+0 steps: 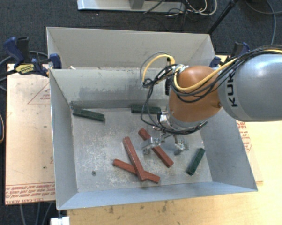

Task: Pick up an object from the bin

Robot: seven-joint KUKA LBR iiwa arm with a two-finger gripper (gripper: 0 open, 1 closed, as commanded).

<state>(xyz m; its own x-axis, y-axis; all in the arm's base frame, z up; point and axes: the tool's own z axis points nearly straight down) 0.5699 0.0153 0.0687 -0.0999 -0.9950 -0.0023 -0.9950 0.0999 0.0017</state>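
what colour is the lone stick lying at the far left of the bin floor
The stick is dark green; the camera view shows it plainly.

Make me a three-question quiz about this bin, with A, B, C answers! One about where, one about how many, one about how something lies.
1. Where is the gripper?
A. Over the short red stick, right of the bin's middle.
B. Over the back left corner.
C. Outside the bin.

2. How many green sticks lie in the bin?
A. One.
B. Three.
C. Six.

3. How does the long red stick lie?
A. Standing upright.
B. Flat, crossing a second red stick.
C. Leaning on a wall.

Answers:
1 A: the gripper hangs right above that stick.
2 B: one at the back left, one at the back middle, one at the front right.
3 B: it lies on the floor and the two overlap near its front end.
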